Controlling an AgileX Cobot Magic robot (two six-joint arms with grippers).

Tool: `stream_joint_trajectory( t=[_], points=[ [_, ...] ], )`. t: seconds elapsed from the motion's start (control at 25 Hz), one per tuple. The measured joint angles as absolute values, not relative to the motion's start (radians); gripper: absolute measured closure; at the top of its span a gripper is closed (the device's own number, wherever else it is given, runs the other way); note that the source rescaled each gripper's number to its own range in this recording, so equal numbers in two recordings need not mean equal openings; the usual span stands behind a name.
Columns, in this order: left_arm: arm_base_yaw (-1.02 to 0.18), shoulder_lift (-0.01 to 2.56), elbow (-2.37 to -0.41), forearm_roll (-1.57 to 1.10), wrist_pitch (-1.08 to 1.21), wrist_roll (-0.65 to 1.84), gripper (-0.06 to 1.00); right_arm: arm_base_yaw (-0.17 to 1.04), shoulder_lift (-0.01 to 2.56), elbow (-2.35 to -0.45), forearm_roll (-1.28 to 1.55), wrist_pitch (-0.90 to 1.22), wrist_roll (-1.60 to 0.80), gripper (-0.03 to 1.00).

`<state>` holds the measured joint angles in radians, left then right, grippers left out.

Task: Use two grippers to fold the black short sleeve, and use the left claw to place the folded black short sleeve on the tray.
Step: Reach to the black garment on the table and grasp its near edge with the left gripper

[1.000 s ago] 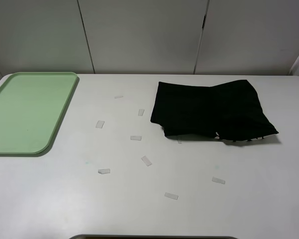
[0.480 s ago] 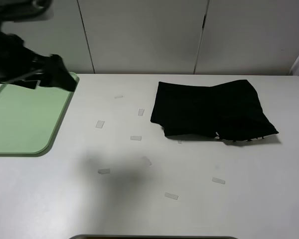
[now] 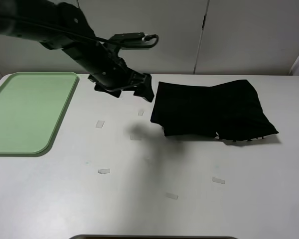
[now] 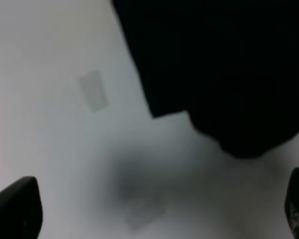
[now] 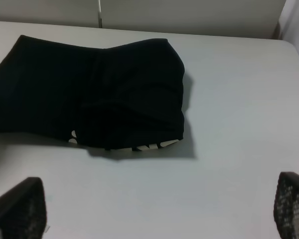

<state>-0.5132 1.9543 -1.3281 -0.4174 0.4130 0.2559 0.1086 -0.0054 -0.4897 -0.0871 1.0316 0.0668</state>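
White tabletop (image 3: 199, 209), dotted with tape scraps (image 3: 104, 171), lies nearest you. Beyond it the folded black short sleeve (image 3: 209, 109) rests right of centre. Your left claw (image 3: 132, 90) hovers just beside its left edge, jaws spread wide, holding nothing. The tray (image 3: 20, 114) sits at far left.

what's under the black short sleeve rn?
The black short sleeve lies on the white table. Pale lettering peeks out beneath its folded front edge. Whatever else lies under the cloth is covered and cannot be seen.
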Motion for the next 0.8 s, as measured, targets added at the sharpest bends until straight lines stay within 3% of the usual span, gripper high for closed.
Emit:
stream_joint_trajectory(
  t=[0.36, 0.8],
  points=[
    [-0.589, 2.209, -1.562, -0.417, 0.374, 0.189, -0.03, 0.109, -0.005, -0.49, -0.087, 1.032, 0.067, -0.03],
    [-0.601, 2.306, -1.588, -0.419, 0.327, 0.122, -0.03, 0.109, -0.005, -0.49, -0.087, 1.031, 0.067, -0.03]
  ],
)
